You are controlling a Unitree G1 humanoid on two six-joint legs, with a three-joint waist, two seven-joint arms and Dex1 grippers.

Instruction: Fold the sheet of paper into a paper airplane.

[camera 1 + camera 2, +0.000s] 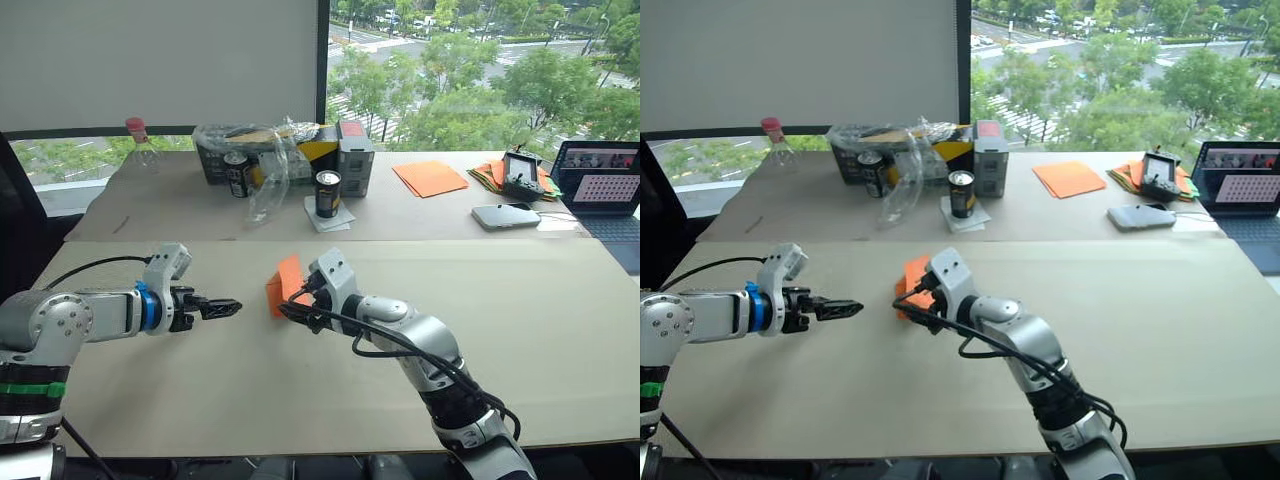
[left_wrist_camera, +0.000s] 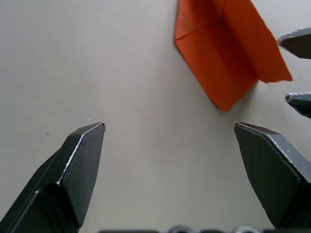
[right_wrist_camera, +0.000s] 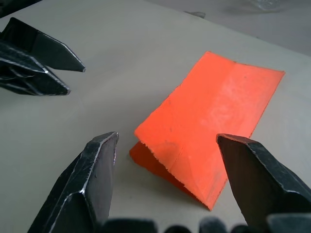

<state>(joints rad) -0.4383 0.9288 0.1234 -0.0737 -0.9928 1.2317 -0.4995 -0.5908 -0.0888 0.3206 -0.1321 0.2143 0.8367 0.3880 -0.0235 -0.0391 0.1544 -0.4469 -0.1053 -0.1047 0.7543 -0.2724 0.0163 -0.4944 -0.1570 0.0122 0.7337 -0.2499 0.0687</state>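
Two arms reaching inward over the table (image 1: pixel 560 330), both claws apart, left claw (image 1: pixel 228 308) beside folded sheet of paper (image 1: pixel 284 283), right claw (image 3: pixel 167 160) over it.

1. Bright daylight enters through the window (image 1: pixel 480 70) behind the table (image 1: pixel 560 330).
2. Shadows on the table are soft and faint.
3. Both wrist views are sharp, no glare.

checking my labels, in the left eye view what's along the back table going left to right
clear bottle with a red cap → black can → second black can → smooth orange sheets → phone → laptop
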